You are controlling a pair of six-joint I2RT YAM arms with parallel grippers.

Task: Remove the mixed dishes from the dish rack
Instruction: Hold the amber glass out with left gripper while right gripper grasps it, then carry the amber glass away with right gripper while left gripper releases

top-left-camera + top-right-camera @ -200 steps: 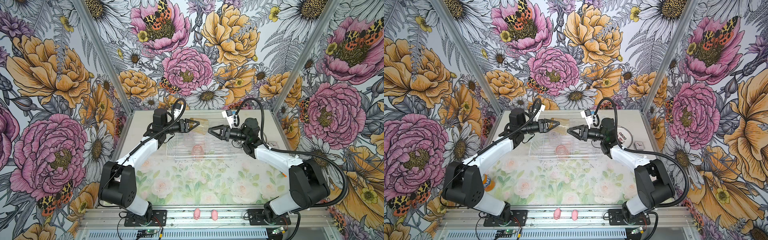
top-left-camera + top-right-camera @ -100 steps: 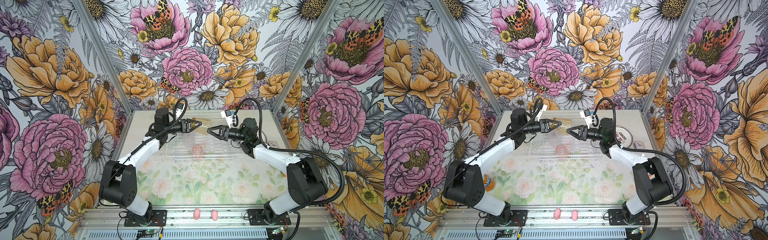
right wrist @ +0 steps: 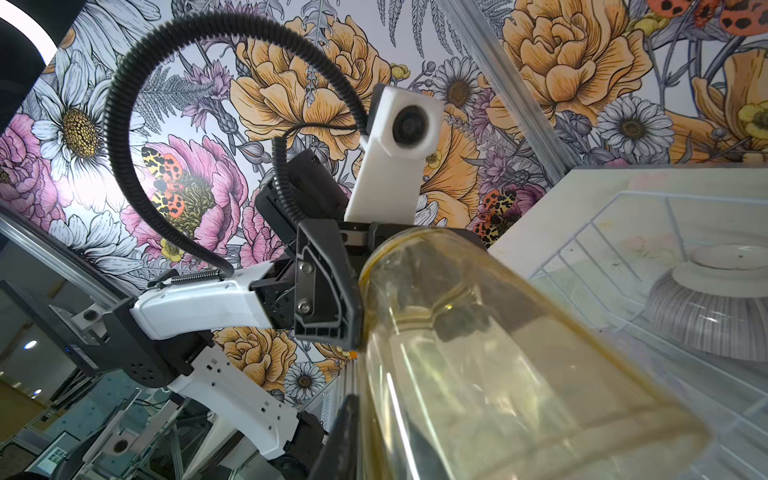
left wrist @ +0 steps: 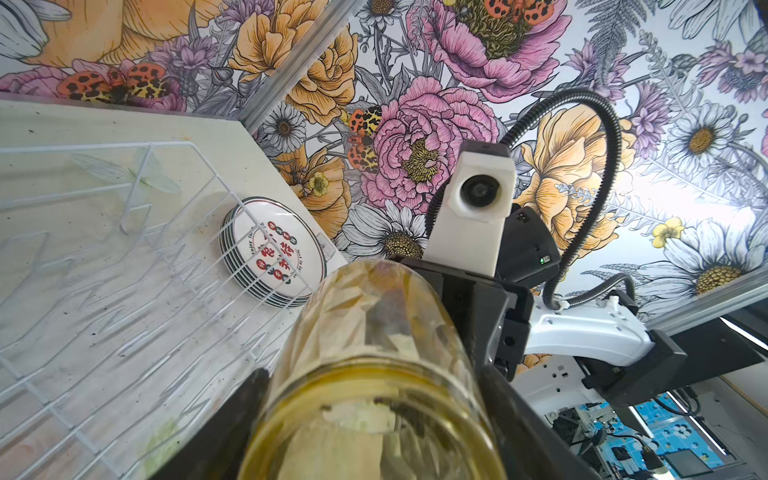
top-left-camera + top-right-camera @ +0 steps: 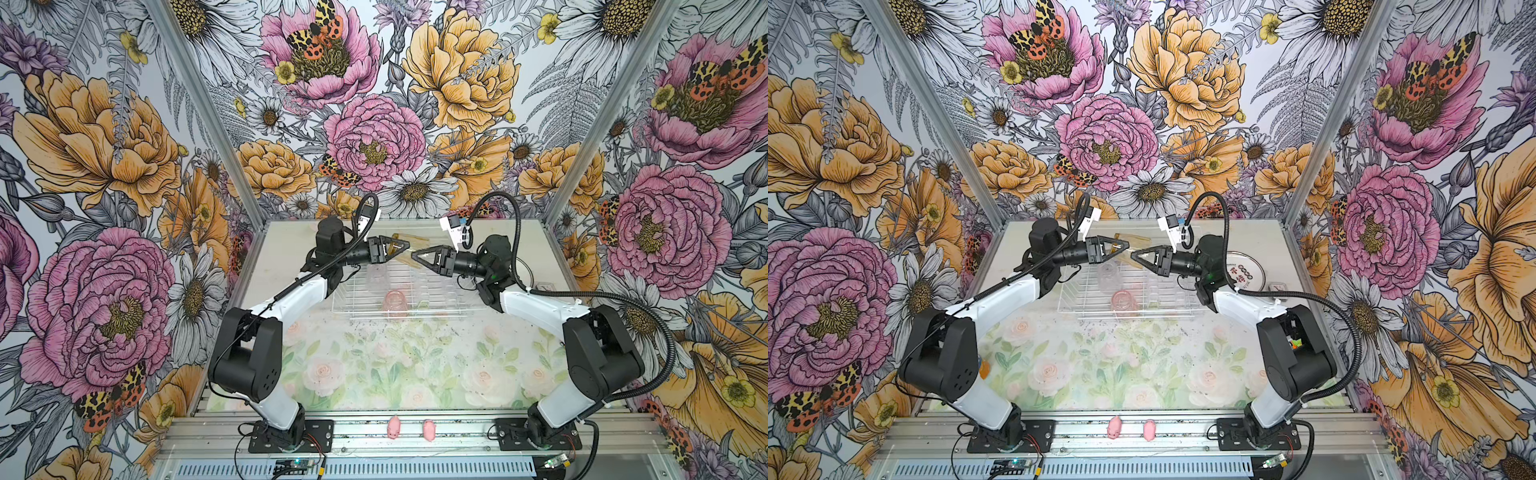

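Above the white wire dish rack (image 5: 436,286) (image 5: 1158,291) the two grippers meet tip to tip. My left gripper (image 5: 401,249) (image 5: 1126,247) (image 4: 374,374) is shut on an amber tumbler (image 5: 399,254) (image 4: 374,324), which lies sideways between its fingers. From the other side my right gripper (image 5: 415,254) (image 5: 1134,255) (image 3: 374,436) has its fingers together on the same amber tumbler (image 3: 478,353), at its far end. In the rack lie a pink tumbler (image 5: 395,303), a clear tumbler (image 5: 376,272) and an upturned ribbed grey bowl (image 3: 706,316). A stack of plates (image 5: 1246,272) (image 4: 276,253) sits on the table right of the rack.
Two pink pig figures (image 5: 393,427) (image 5: 429,430) lie on the front rail. A small flat object (image 5: 1277,286) sits right of the plates. The flowered walls stand close behind the rack and at both sides. The rose-printed mat (image 5: 395,365) spreads in front of the rack.
My right gripper has moved slightly left toward the left gripper and gone from open to shut on the tumbler's end. The left gripper has kept its hold and barely moved.
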